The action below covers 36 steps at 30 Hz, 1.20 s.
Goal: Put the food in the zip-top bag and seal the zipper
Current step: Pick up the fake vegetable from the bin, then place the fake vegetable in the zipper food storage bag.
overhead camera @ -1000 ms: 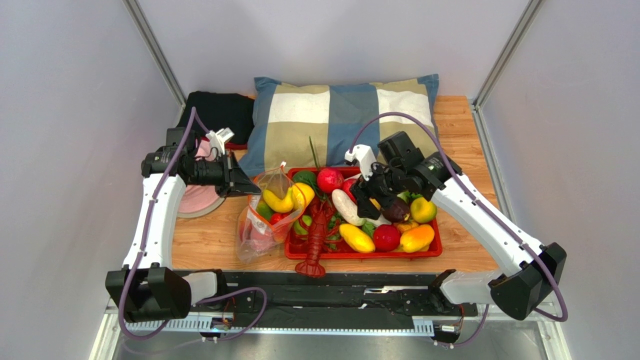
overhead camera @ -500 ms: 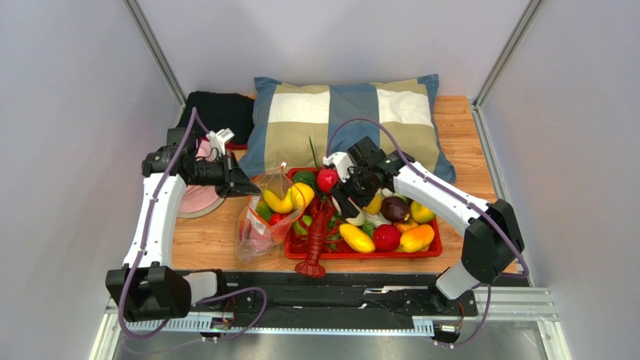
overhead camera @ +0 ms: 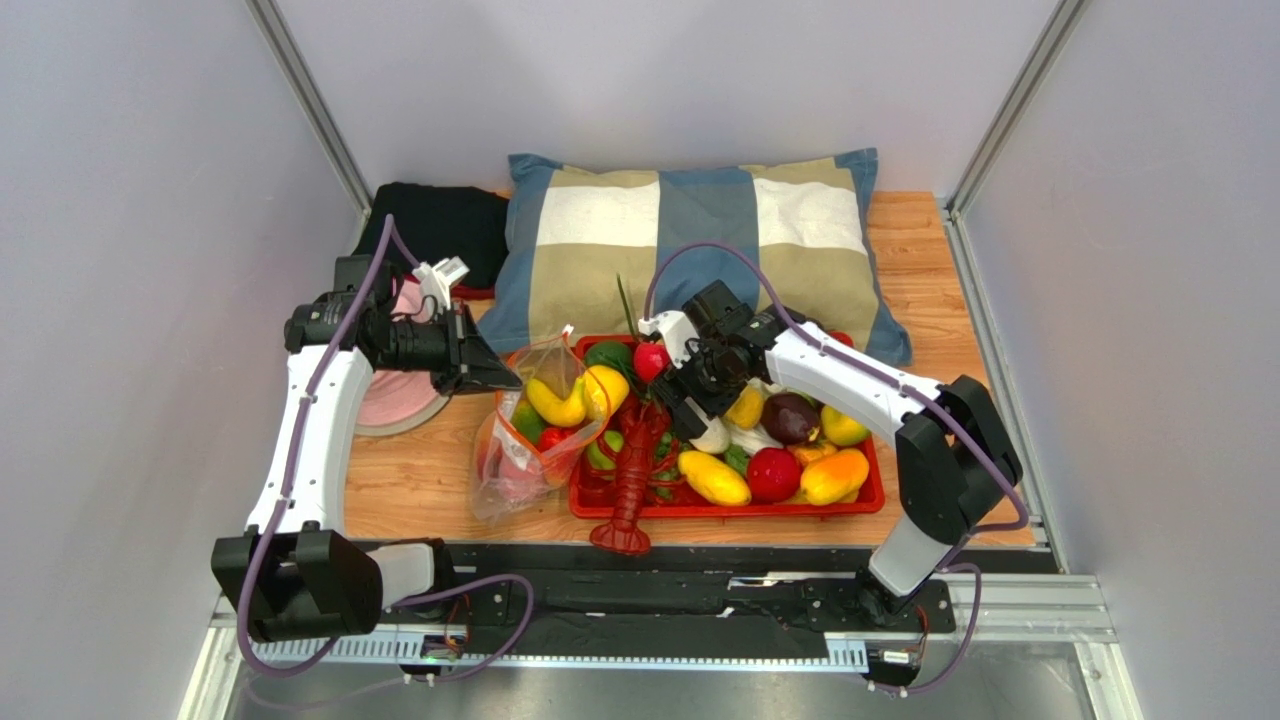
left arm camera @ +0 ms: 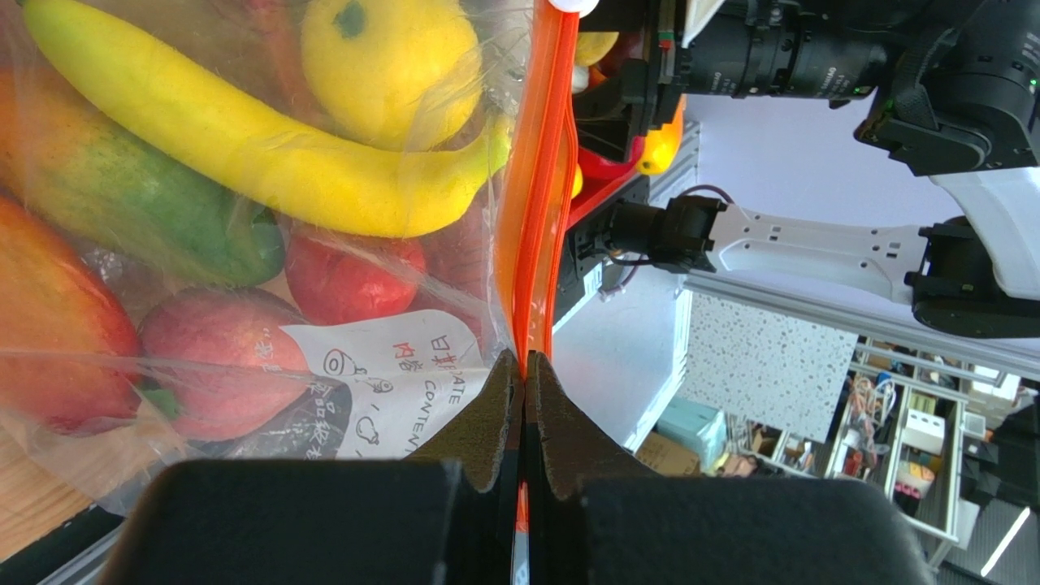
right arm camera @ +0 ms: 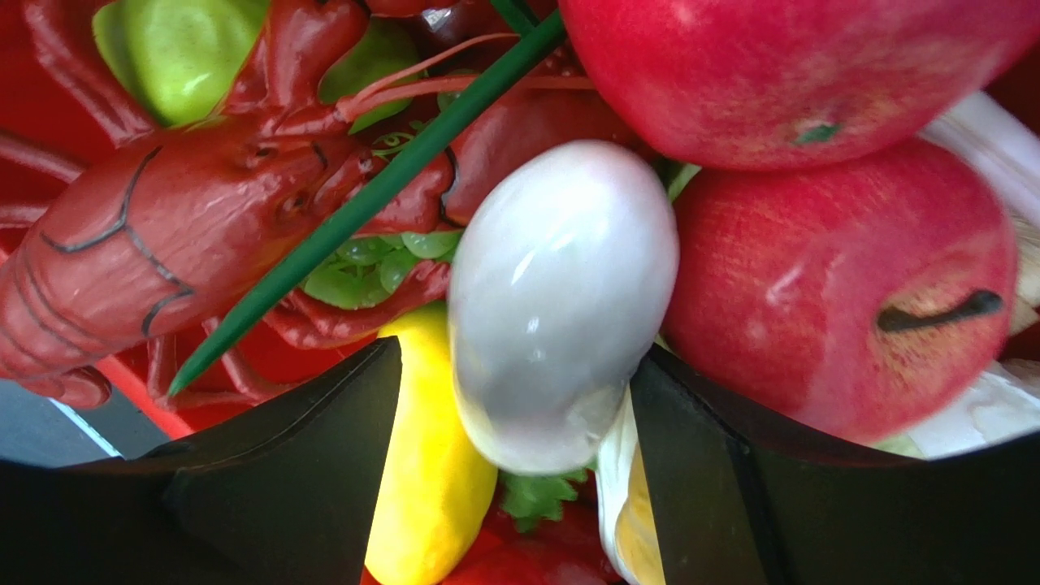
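From above, you see a shallow red plastic tray [overhead camera: 721,512] on the wooden surface [overhead camera: 406,483], heaped with glossy toy food. The thin, crinkly clear zip-top bag [overhead camera: 519,450] slumps just beside the tray's left edge, bulging with smooth bright pieces. Your left claw [overhead camera: 508,380] meets the bag's upper corner, left of the tray. Your right claw [overhead camera: 685,413] hangs low over the tray's middle, close to a jointed red toy lobster [overhead camera: 631,488] whose tail overhangs the tray's near rim. A soft checked fabric pillow [overhead camera: 691,225] lies behind the tray.

In the left wrist view, your left claw's dark, grainy pads [left arm camera: 488,408] are pressed together on the narrow orange-red zipper strip [left arm camera: 540,207], a flat band running straight up from them. Through the wrinkled film you can see a long curved yellow banana [left arm camera: 269,134] and a dimpled pink-red peach [left arm camera: 208,366].

In the right wrist view, your right claw's matte black fingers [right arm camera: 281,488] stand apart on either side of a smooth white egg-shaped piece [right arm camera: 556,305]. A gap shows on one side, so they grip nothing. The piece rests against a round red apple [right arm camera: 842,293].
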Each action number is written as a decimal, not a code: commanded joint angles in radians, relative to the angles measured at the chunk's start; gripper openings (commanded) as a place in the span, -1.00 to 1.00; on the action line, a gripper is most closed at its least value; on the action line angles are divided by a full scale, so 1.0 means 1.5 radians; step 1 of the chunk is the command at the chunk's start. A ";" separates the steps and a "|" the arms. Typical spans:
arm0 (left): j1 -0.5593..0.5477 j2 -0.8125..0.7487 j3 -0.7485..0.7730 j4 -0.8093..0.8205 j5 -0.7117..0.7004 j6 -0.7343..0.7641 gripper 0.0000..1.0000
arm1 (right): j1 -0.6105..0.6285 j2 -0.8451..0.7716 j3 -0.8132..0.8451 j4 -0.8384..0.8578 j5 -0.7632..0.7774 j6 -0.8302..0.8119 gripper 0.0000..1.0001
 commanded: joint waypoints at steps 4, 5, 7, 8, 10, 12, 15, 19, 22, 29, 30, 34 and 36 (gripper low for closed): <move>0.005 0.000 0.010 -0.007 0.008 0.027 -1.00 | 0.010 0.011 -0.008 0.038 -0.009 0.020 0.24; 0.005 0.000 0.010 -0.008 0.008 0.030 -1.00 | 0.010 0.004 -0.006 0.035 -0.006 0.020 0.15; 0.005 -0.001 0.011 -0.013 0.007 0.033 -1.00 | 0.010 -0.007 -0.001 0.018 -0.005 0.021 -0.16; 0.004 -0.001 0.011 -0.014 0.007 0.035 -1.00 | 0.010 -0.025 0.004 0.010 -0.008 0.024 -0.24; 0.005 -0.005 0.010 -0.015 0.007 0.036 -1.00 | 0.011 -0.049 0.008 -0.010 -0.010 0.027 -0.51; 0.005 -0.008 0.010 -0.016 0.010 0.036 -1.00 | 0.009 -0.091 0.021 -0.021 -0.013 0.033 -0.60; 0.005 -0.013 0.007 -0.016 0.016 0.037 -1.00 | 0.008 -0.151 0.042 -0.017 -0.016 0.053 -0.90; 0.005 -0.017 -0.004 -0.005 0.019 0.024 -1.00 | 0.008 -0.218 0.071 0.067 -0.036 0.136 -1.00; 0.005 -0.023 -0.013 0.010 0.026 0.009 -1.00 | 0.009 -0.246 0.091 0.184 -0.039 0.249 -1.00; 0.006 -0.045 -0.036 0.077 0.037 -0.053 -1.00 | 0.079 -0.161 0.175 0.282 0.098 0.511 -1.00; 0.006 -0.045 -0.037 0.080 0.037 -0.059 -1.00 | 0.091 -0.147 0.189 0.277 0.116 0.526 -1.00; 0.007 -0.046 -0.039 0.088 0.040 -0.078 -1.00 | 0.130 -0.094 0.200 0.316 0.147 0.600 -0.99; 0.010 -0.048 -0.038 0.086 0.042 -0.078 -1.00 | 0.148 -0.082 0.203 0.339 0.163 0.612 -0.99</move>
